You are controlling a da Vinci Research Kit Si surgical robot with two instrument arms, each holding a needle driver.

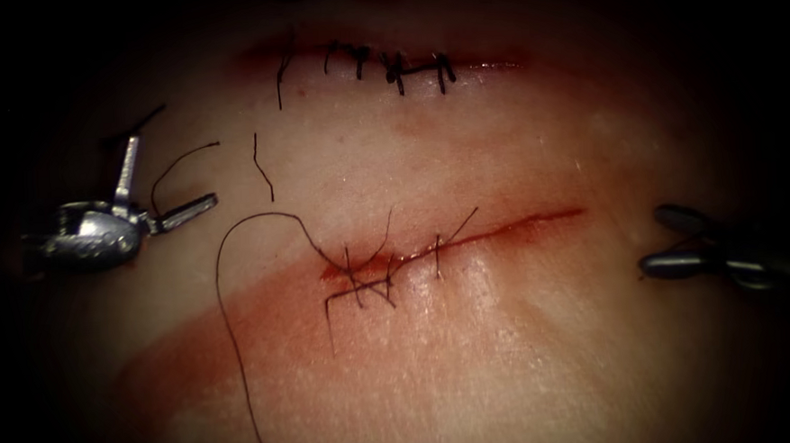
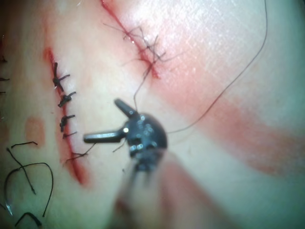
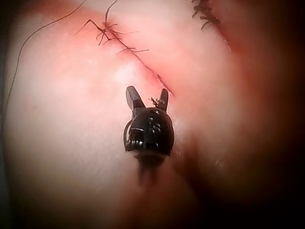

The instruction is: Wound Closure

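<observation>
The cut [image 1: 504, 227] runs across the middle of the tissue [image 1: 474, 353], with dark stitches [image 1: 362, 282] crossing its left end. From those stitches a long thread [image 1: 228, 338] arcs left and down, out past the lower edge. My left tool [image 1: 171, 170] hovers left of the cut with its jaws spread wide and nothing between them; it appears again in the left wrist view [image 2: 101, 119]. My right tool [image 1: 653, 239] sits right of the cut, open and holding nothing. In the right wrist view, the right tool [image 3: 147, 90] is just short of the cut's end [image 3: 162, 86].
A second cut [image 1: 387, 64] at the back is closed with a row of stitches. Loose cut ends of thread [image 1: 261, 165] lie between the two cuts, and one short curved piece [image 1: 176, 165] lies by the left tool. Red fluid [image 1: 239, 338] stains the tissue below the cut.
</observation>
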